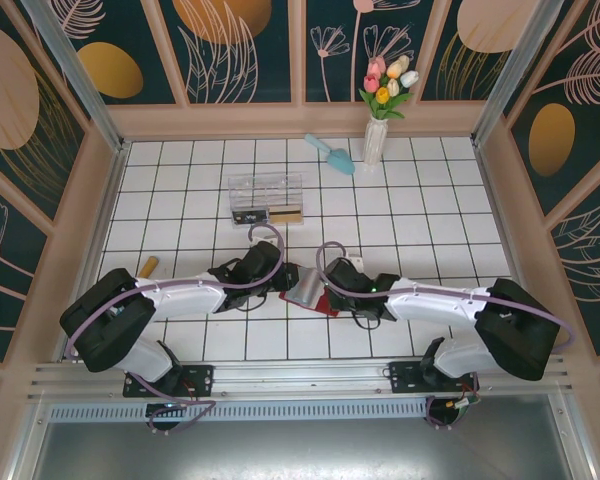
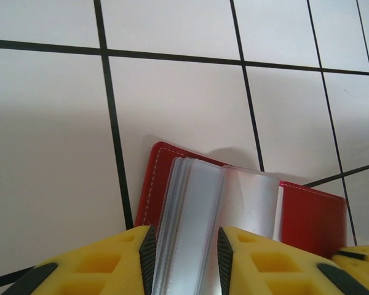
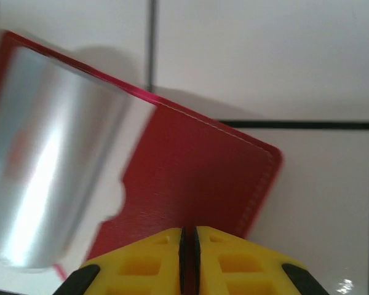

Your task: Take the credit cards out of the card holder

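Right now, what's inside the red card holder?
The card holder holds a stack of clear plastic sleeves, with the left gripper partly open over them. Glare hides whatever sits in them.

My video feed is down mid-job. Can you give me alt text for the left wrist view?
The left gripper is partly open over a bundle of clear plastic sleeves rising from the open red card holder, which lies on the white tiled table. Whether the sleeves hold any cards cannot be told.
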Tool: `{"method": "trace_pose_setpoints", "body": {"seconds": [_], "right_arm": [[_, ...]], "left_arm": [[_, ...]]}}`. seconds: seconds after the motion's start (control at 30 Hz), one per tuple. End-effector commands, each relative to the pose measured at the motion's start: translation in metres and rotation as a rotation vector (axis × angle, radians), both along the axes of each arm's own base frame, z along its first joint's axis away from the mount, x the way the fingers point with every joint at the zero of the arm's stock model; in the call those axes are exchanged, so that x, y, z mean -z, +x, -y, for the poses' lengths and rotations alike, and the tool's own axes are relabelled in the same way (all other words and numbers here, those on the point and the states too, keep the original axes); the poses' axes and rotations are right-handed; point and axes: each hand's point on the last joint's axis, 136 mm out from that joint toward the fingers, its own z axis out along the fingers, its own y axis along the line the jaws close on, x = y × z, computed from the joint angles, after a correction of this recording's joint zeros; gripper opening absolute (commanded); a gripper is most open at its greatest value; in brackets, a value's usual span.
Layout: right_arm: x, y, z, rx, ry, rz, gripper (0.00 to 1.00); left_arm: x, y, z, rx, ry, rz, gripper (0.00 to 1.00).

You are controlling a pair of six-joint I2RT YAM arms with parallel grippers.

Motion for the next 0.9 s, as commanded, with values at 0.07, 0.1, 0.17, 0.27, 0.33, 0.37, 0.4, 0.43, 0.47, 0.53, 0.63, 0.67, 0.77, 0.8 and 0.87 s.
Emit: {"method": "trace_pose_setpoints", "body": {"seconds": [0.07,0.1,0.17,0.27,0.33,0.37,0.4,0.43,0.47,0.53,0.63,0.67,0.77,0.8,0.87], "right_arm": [[0.013,0.012,0.009,0.039,0.031,-0.019,0.14],[0.013,0.016,0.009,0.033,0.028,-0.011,0.14],[0.014,0.022,0.01,0.022,0.016,0.002,0.14],[0.019,0.028,0.012,0.016,-0.004,-0.001,0.14],[0.021,0.029,0.01,0.01,-0.008,-0.005,0.14],[0.021,0.029,0.009,0.007,-0.006,-0.006,0.14],[0.022,0.028,0.01,0.008,-0.005,-0.008,0.14],[0.022,0.027,0.01,0.01,-0.002,-0.009,0.14],[0.022,0.027,0.01,0.011,0.002,-0.009,0.14],[0.023,0.026,0.011,0.015,0.005,-0.007,0.14],[0.023,0.026,0.012,0.016,0.002,-0.006,0.14],[0.023,0.026,0.012,0.016,0.002,-0.004,0.14],[0.023,0.026,0.012,0.017,0.002,-0.006,0.14],[0.023,0.026,0.013,0.018,0.0,-0.006,0.14],[0.023,0.026,0.012,0.018,0.001,-0.005,0.14]], "left_arm": [[-0.002,-0.003,0.007,0.034,-0.047,-0.002,0.34],[-0.001,-0.005,0.008,0.04,-0.055,-0.009,0.34],[0.003,-0.007,0.011,0.048,-0.064,-0.027,0.34],[0.011,-0.01,0.014,0.055,-0.074,-0.06,0.34],[0.016,-0.011,0.017,0.059,-0.074,-0.083,0.34],[0.02,-0.012,0.016,0.055,-0.066,-0.094,0.34],[0.023,-0.012,0.015,0.047,-0.054,-0.103,0.34],[0.026,-0.011,0.012,0.037,-0.035,-0.111,0.34],[0.029,-0.011,0.01,0.032,-0.021,-0.115,0.34],[0.032,-0.012,0.006,0.02,-0.001,-0.119,0.35],[0.031,-0.011,0.001,0.003,0.02,-0.113,0.35],[0.029,-0.01,-0.001,-0.003,0.021,-0.109,0.35],[0.022,-0.011,-0.004,-0.014,0.023,-0.091,0.35],[0.019,-0.011,-0.005,-0.018,0.02,-0.087,0.35],[0.016,-0.013,-0.007,-0.018,0.015,-0.082,0.35]]}}
